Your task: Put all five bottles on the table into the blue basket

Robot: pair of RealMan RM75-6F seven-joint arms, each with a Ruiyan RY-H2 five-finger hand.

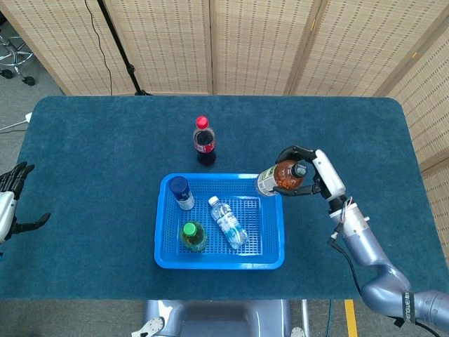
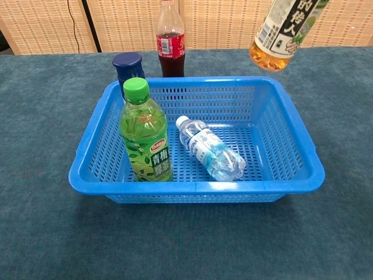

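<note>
Gripped near the neck by the right hand (image 1: 309, 172), fingers wrapped round it, and carried tilted in the air, base swung toward the blue basket (image 1: 272, 261), probably for clearing its rim: the amber tea bottle (image 1: 275, 177), hanging just over the basket's far right corner. Already inside: green-capped bottle (image 2: 145, 136), water bottle (image 2: 211, 150), blue-capped bottle (image 2: 128, 65). Outside, behind: red-capped cola (image 1: 204, 140). Left hand (image 1: 10, 200) empty, fingers spread, at the table edge.
</note>
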